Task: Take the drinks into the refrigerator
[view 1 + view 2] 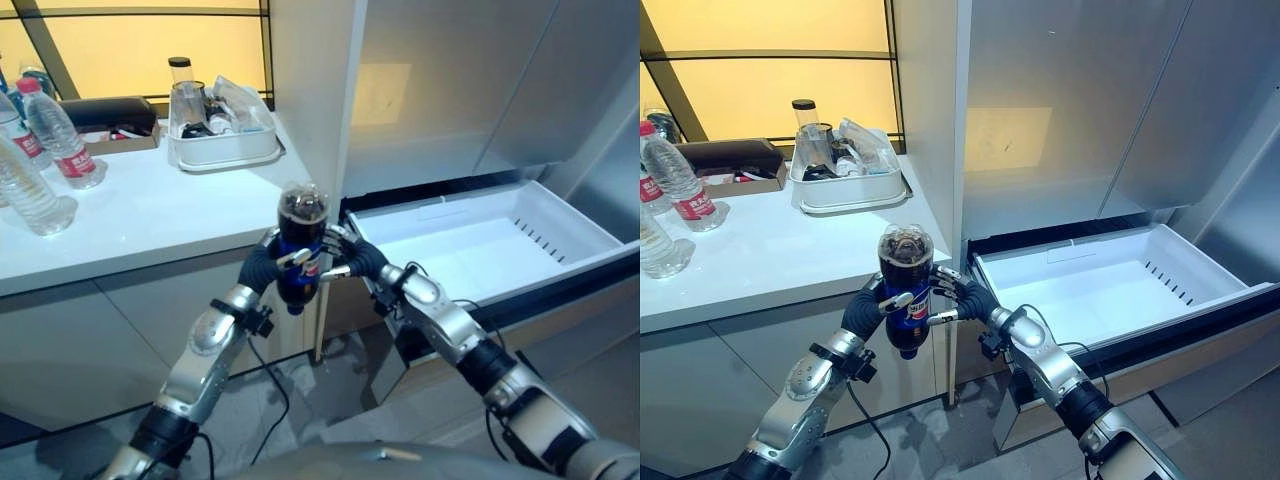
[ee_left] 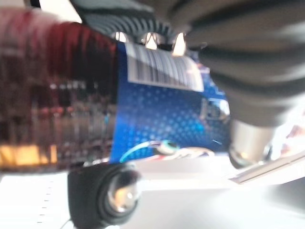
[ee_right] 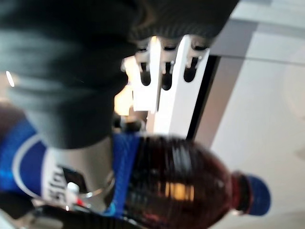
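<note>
A cola bottle (image 1: 300, 240) with a blue label and dark drink hangs in the air in front of the counter's edge, its base turned up toward me. My left hand (image 1: 262, 265) grips it from the left, fingers curled round the label, and my right hand is open at its right side. In the left wrist view the bottle's label (image 2: 157, 109) lies against the thumb (image 2: 102, 193). The right wrist view has the bottle (image 3: 181, 186) with its blue cap beneath the hand. Just right of the bottle, the refrigerator's white bottom drawer (image 1: 480, 245) stands pulled out, with nothing in it.
Several clear water bottles (image 1: 60, 135) stand on the white counter (image 1: 160, 215) at the far left. A white tub (image 1: 222, 148) of kitchen items and a dark box (image 1: 105, 115) sit at the counter's back. The refrigerator's upper doors (image 1: 450, 80) are closed.
</note>
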Tool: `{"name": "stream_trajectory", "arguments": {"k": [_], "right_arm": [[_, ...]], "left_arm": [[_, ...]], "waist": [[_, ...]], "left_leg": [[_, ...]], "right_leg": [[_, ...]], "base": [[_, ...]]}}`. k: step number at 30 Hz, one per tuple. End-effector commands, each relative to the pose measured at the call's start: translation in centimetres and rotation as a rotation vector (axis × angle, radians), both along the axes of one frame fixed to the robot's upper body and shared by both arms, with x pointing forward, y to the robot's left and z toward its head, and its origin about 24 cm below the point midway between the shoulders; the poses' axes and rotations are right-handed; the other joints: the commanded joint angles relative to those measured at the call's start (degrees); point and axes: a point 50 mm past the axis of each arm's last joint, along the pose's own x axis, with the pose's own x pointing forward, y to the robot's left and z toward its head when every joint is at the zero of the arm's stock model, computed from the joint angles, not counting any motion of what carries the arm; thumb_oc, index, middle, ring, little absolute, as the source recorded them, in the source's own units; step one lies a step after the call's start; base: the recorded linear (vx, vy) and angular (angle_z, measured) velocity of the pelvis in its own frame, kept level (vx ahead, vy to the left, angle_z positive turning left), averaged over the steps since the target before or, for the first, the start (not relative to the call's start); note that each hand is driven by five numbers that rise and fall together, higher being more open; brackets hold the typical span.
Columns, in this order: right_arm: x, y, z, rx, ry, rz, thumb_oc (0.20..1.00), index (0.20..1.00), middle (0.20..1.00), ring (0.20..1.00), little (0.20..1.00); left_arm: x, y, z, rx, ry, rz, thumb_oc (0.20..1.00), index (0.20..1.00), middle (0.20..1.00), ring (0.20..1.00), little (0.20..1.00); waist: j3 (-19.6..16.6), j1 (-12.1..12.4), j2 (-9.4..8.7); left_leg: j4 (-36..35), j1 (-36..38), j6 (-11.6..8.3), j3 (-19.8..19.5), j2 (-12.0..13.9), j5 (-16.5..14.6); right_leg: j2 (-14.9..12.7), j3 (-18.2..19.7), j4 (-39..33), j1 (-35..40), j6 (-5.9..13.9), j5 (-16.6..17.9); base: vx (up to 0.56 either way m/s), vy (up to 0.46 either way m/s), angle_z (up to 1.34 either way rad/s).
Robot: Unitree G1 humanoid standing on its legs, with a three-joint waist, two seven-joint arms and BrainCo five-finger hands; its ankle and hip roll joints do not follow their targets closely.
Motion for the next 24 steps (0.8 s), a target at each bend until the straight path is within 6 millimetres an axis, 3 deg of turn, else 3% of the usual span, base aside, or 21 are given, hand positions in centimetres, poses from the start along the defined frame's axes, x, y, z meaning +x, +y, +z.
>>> {"name": "stream_trajectory", "arguments": {"k": [1,2,8,21,24], "right_arm": [[1.4,1.6,3.2,0.100,-0.095,0.023,1.000,1.000,1.000,1.000,1.000],[1.6,2.7,4.1,0.114,-0.116,0.051,1.000,1.000,1.000,1.000,1.000],[2.0,4.5,4.7,0.133,-0.117,0.059,1.000,1.000,1.000,1.000,1.000],[2.7,6.8,4.2,0.211,-0.020,-0.035,1.000,1.000,1.000,1.000,1.000],[2.9,7.9,4.0,0.163,-0.022,-0.041,1.000,1.000,1.000,1.000,1.000]], "left_arm": [[1.8,-2.6,6.5,-0.131,-0.302,-0.100,0.200,0.200,0.200,0.200,0.200],[1.7,-3.4,6.6,-0.144,-0.300,-0.133,0.200,0.200,0.200,0.200,0.200],[1.5,-4.8,7.2,-0.188,-0.299,-0.182,0.200,0.200,0.200,0.200,0.200],[1.2,-6.7,7.7,-0.255,-0.282,-0.217,0.200,0.200,0.200,0.200,0.200],[1.1,-7.1,8.2,-0.266,-0.290,-0.222,0.200,0.200,0.200,0.200,0.200]], "waist": [[-1.9,0.4,0.63],[-2.0,0.4,0.65],[-2.1,0.7,0.58],[-2.2,1.2,0.45],[-2.2,1.4,0.30]], "left_leg": [[0.6,-6.1,3.63,-6.5,-3.6,0.6],[0.6,-6.0,3.56,-6.5,-3.5,0.6],[0.5,-5.9,3.53,-6.7,-3.4,0.5],[0.5,-5.6,3.58,-6.7,-3.3,0.4],[0.6,-5.6,3.62,-6.7,-3.3,0.3]], "right_leg": [[1.4,-4.3,3.0,5.6,0.80,-7.9],[1.5,-4.3,2.9,5.7,0.71,-8.1],[1.7,-4.3,2.7,6.1,0.64,-8.2],[1.7,-4.2,2.4,6.5,0.49,-8.2],[1.7,-4.0,2.5,6.5,0.50,-8.2]], "base": [[0.00,0.000,0.00],[0.00,0.000,0.00],[0.00,-0.002,0.01],[0.00,0.000,0.00],[0.00,0.000,0.00]]}}
